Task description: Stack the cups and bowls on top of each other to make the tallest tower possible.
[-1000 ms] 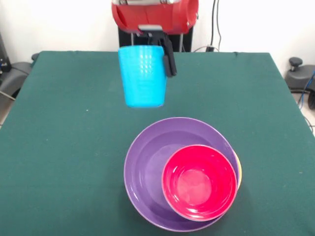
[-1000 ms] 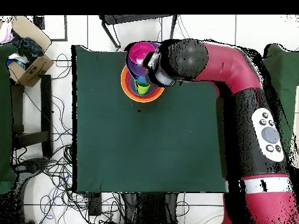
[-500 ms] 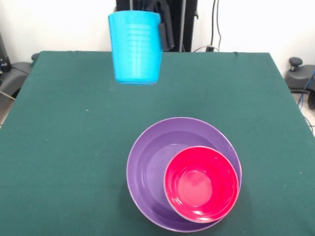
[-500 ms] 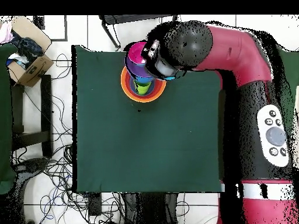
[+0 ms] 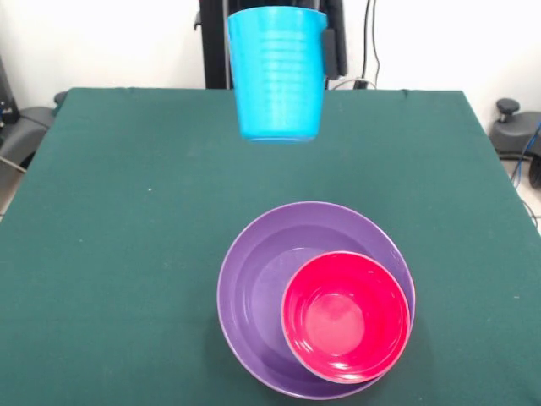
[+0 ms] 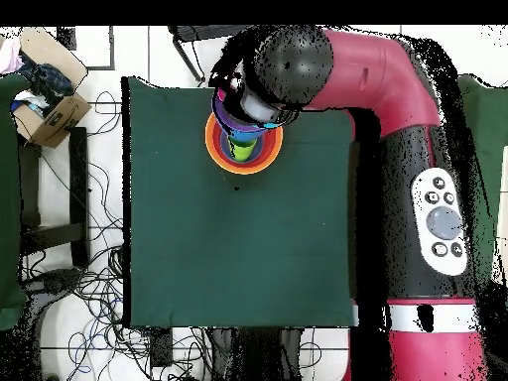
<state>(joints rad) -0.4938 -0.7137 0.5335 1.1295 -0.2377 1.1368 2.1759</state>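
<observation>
The gripper pinches the rim of the light blue cup, one black finger outside its wall, holding it upright in the air above the purple bowl. A pink-red bowl sits nested inside the purple bowl

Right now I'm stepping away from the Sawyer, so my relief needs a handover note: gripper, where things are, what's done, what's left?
Gripper: holds the light blue plastic tumbler upright in the air, clear of the pile.
Tower: the small pink-red bowl sits off-centre inside the purple bowl; overhead, a big orange bowl lies at the bottom and a lime green cup shows beside the purple one.
Done: bowls nested.
Left: set the blue tumbler on the pile, probably into the pink-red bowl.
</observation>
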